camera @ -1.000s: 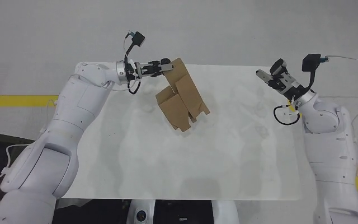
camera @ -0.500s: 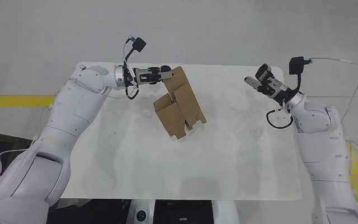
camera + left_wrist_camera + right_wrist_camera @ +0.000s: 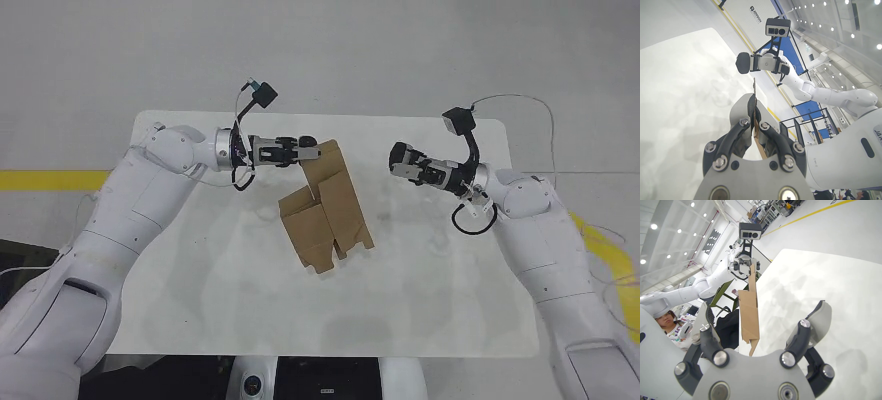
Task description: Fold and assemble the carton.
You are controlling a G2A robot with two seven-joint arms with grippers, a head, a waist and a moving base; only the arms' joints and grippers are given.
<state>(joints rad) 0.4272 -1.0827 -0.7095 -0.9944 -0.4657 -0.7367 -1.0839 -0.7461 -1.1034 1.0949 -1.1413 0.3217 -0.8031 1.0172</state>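
Note:
A flat, partly folded brown carton hangs tilted above the white table, its lower end near the tabletop. My left gripper is shut on the carton's upper far edge. In the left wrist view the pads of my left gripper pinch the thin cardboard edge. My right gripper stands open to the right of the carton, apart from it and facing it. In the right wrist view the carton hangs edge-on between the spread fingers of my right gripper, farther off, with the left gripper at its top.
The table's far edge runs just behind both grippers. White tabletop stretches in front of the carton and to its sides. A yellow floor line runs to the left of the table.
My right arm has swung left across the table towards the carton. The left gripper and the carton have shifted a little to the right.

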